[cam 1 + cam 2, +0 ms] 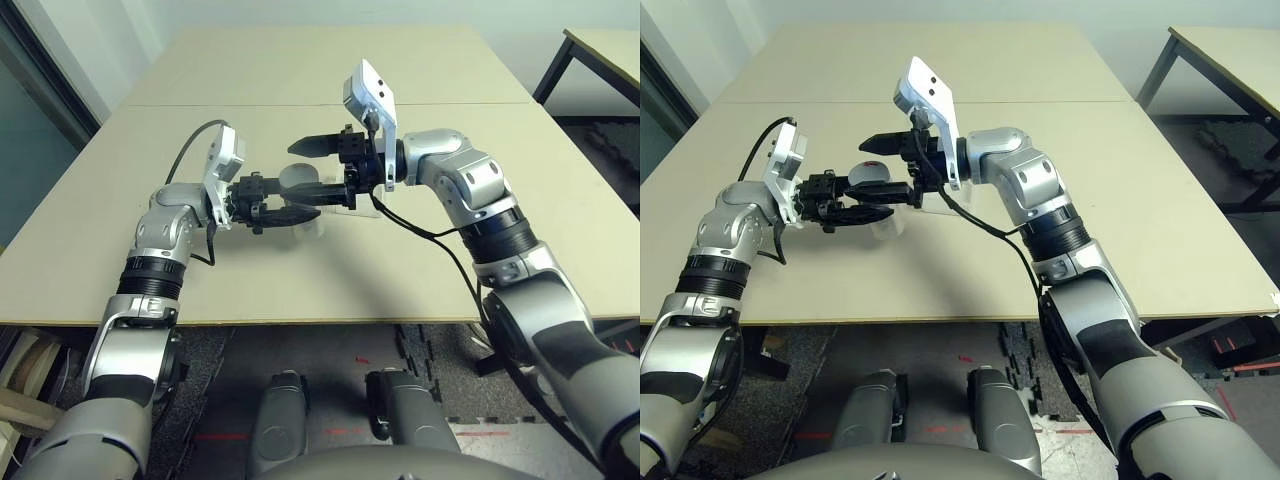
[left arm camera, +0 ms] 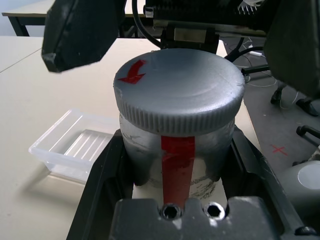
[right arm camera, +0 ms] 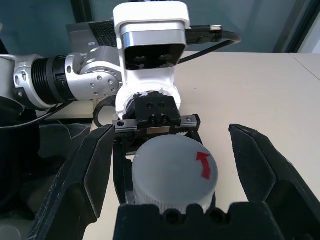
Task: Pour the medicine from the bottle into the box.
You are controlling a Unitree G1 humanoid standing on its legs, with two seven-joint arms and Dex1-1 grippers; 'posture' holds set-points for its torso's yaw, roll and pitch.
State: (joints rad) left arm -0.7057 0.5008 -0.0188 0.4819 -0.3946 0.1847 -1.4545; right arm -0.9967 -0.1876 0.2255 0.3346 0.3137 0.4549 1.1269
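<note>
The bottle (image 2: 177,150) stands above the counter (image 1: 230,290), its grey cap (image 3: 174,170) on. Around the bottle, the left pincer (image 2: 177,165) is closed in a grip. Beside the bottle, the right pincer (image 3: 172,170) is wide open, its fingers (image 3: 260,160) either side of the cap. Near the bottle, lower down, the clear box (image 2: 75,142) rests on the counter.

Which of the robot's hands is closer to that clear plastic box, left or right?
I can't rank them surely. The left gripper grips the bottle beside the box; the right gripper is open around the bottle's cap.
</note>
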